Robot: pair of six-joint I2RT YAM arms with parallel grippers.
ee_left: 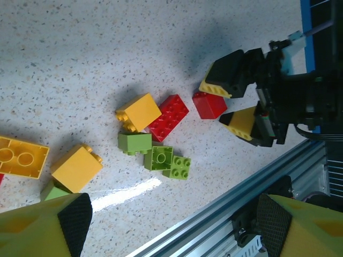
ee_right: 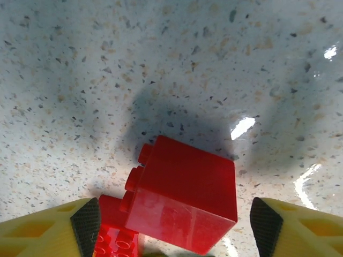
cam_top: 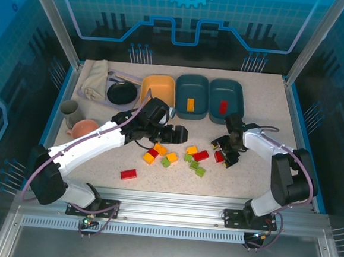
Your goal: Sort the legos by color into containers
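Red brick (ee_right: 182, 198): on the tabletop (ee_right: 107, 64), low between the right claw's (ee_right: 175, 227) fingers, with a second red piece (ee_right: 113, 242) hard beside it.
Right claw: jaws apart, one either side of the brick, not yet gripping.
Left claw (ee_left: 174, 219): spread and empty, above the loose bricks (ee_left: 161, 158).
Right teal tub (cam_top: 241, 101): well apart from the brick, with one red lego (cam_top: 223, 107) inside.
Risk: closing may snag the neighbour, I'd say, or twist the brick out of the pads.

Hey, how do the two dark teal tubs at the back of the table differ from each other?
The middle teal tub holds one orange-yellow brick; the right teal tub holds one red brick. The middle teal tub sits next to the orange-yellow tub; the right teal tub ends the row. Both are dark teal, rounded-rectangular and alike in size.
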